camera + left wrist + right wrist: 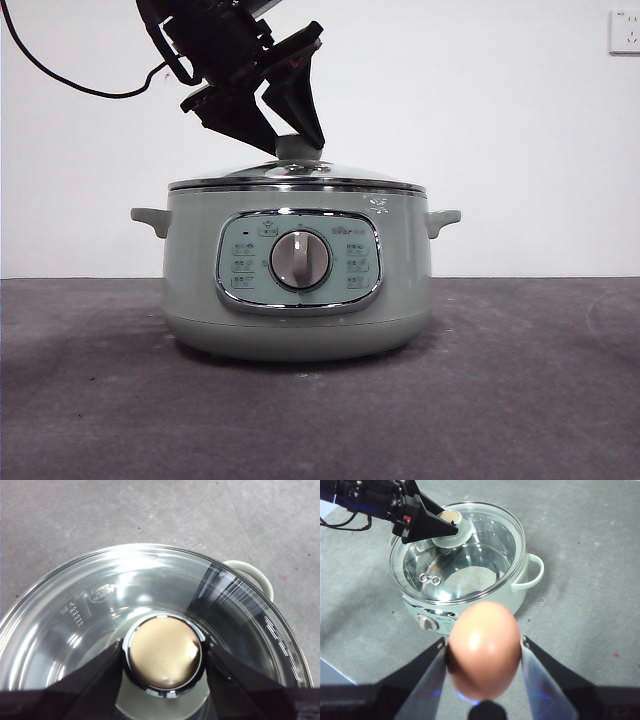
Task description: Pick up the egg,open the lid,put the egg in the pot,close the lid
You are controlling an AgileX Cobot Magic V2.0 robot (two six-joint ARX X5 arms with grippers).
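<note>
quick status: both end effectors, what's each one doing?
Left end effector: closed on the lid knob, lid on the pot.
Right end effector: holding the egg.

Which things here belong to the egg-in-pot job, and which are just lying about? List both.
Job: egg, held in the right gripper; lid, on the pot; its knob gripped by the left gripper.
Lying about: wall socket; black cable; grey table.

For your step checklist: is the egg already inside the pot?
No. The egg is held in the right hand, off to the side of the pot, whose lid is on.
</note>
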